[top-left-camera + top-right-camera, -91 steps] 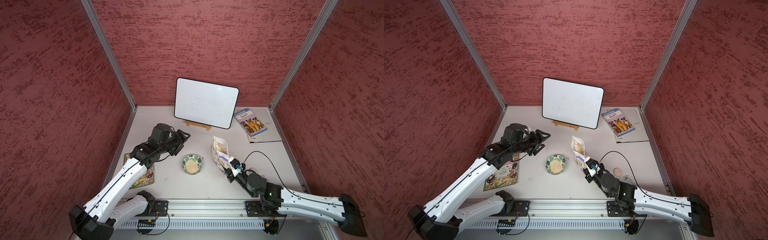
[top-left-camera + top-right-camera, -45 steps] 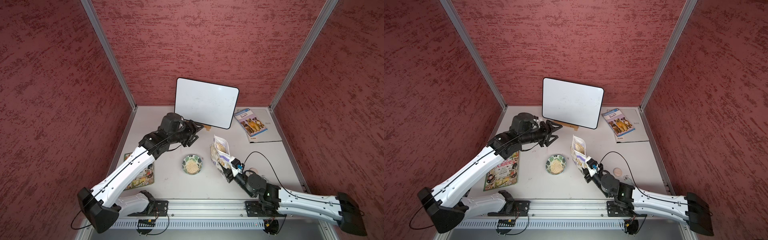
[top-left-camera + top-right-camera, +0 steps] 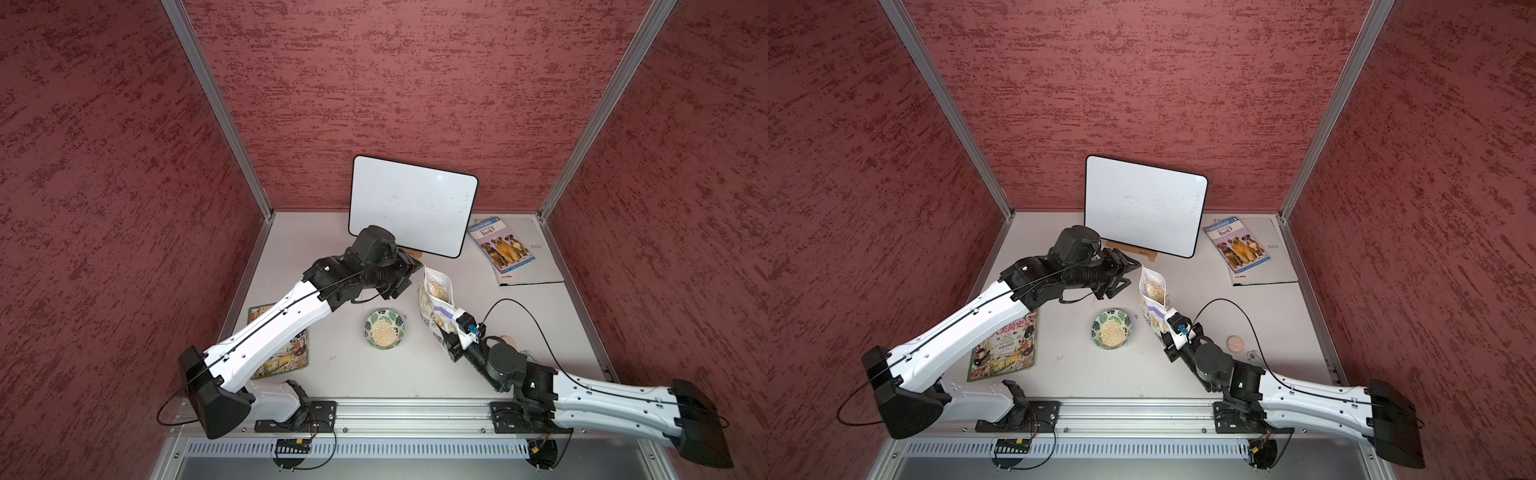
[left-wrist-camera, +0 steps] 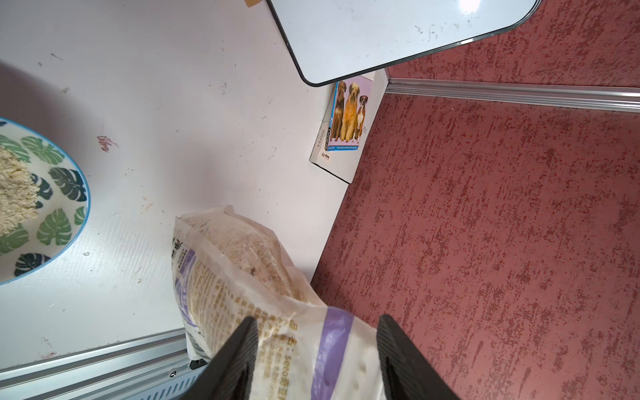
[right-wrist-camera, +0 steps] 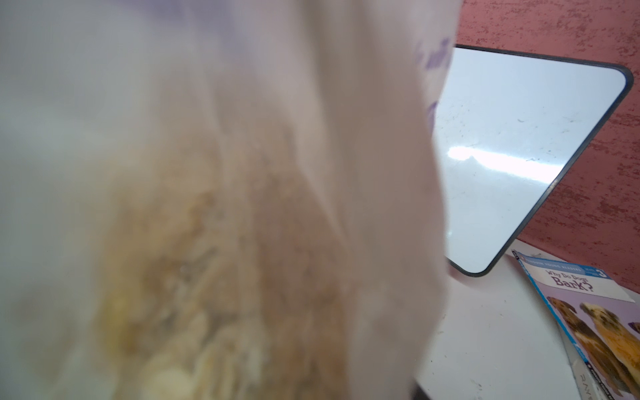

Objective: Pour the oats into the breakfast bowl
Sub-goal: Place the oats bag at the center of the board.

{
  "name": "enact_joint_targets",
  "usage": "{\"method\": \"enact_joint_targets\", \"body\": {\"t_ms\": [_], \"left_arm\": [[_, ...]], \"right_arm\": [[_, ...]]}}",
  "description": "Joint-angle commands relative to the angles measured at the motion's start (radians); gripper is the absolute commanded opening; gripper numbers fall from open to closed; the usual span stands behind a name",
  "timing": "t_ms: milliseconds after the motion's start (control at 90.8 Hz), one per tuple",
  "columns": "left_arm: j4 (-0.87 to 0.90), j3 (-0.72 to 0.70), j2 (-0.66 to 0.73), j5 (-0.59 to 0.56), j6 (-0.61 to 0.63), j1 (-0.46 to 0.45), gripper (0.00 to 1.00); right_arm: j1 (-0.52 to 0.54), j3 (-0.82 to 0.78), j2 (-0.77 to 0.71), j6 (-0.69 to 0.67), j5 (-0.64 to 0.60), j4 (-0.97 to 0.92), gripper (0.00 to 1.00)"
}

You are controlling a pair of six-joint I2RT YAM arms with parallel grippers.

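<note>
The soft, crinkly pouch (image 3: 434, 291) of oats is held up just right of the bowl (image 3: 385, 328). Right fingers (image 3: 449, 347) clamp its near, lower part. Left fingers (image 4: 239, 353) stand apart just short of its far top, probably the firmest place to pinch.

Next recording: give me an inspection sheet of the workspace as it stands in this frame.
Surface: pale table, scuffed and speckled.
Job's things: oats pouch held up beside the breakfast bowl, not touching it; the bowl holds a heap of oats.
Clutter: whiteboard on a stand at the back, dog book, magazine, pink disc.
Tools: right tool shut on the pouch's lower part; left tool open, jaws just short of the pouch's top.
Cables: black cable arcs over the table from the right arm; cable loop at the left arm's base.
Surroundings: red textured walls, metal rail along the front.
</note>
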State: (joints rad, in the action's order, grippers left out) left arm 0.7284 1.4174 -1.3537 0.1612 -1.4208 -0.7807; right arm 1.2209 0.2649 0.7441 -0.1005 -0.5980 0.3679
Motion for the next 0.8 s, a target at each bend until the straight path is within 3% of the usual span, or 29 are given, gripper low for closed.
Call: {"method": "enact_joint_targets", "body": {"t_ms": [0,331,573,793], "left_arm": [[0.044,0.060,-0.025,-0.021,-0.004,-0.009,0.57],[0.061,0.088,-0.031,-0.087,-0.042,-0.019,0.58],[0.132,0.142,-0.114,-0.044,-0.050,-0.029,0.55],[0.215,0.235,-0.191,0.016,-0.064,-0.031,0.45]], "right_arm": [[-0.004,0.092,-0.008,-0.022,-0.037,0.166,0.00],[-0.004,0.090,0.016,-0.006,-0.055,0.144,0.00],[-0.004,0.098,0.006,-0.019,-0.041,0.147,0.00],[-0.004,0.097,0.008,-0.041,-0.059,0.134,0.00]]}}
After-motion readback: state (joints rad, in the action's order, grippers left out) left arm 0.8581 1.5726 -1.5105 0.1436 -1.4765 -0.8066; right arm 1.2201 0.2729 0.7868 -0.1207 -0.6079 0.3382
